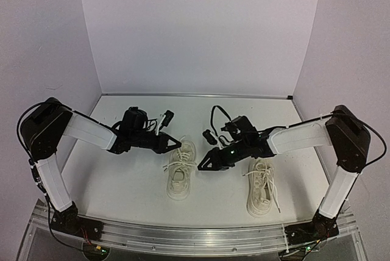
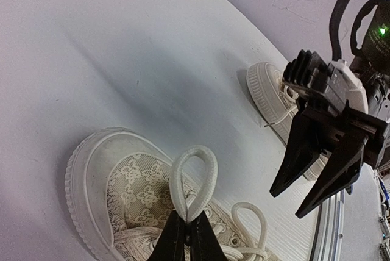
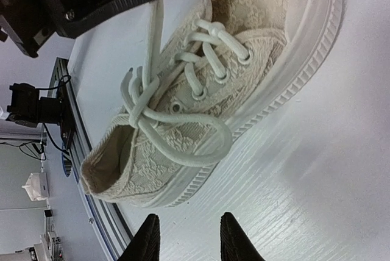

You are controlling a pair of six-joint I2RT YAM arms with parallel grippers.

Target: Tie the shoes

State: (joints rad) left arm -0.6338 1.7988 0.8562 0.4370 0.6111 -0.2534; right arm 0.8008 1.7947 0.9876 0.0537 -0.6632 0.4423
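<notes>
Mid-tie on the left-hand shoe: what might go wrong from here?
1. The left pincer pinches only one white lace loop of the cream-white patterned sneaker; pulling may undo the loose knot.
2. The open, empty right pincer hangs close by and may snag the slack second loop.

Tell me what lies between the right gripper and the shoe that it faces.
Only bare table. In the right wrist view, the open right gripper hangs short of the shoe, with nothing between them.
</notes>
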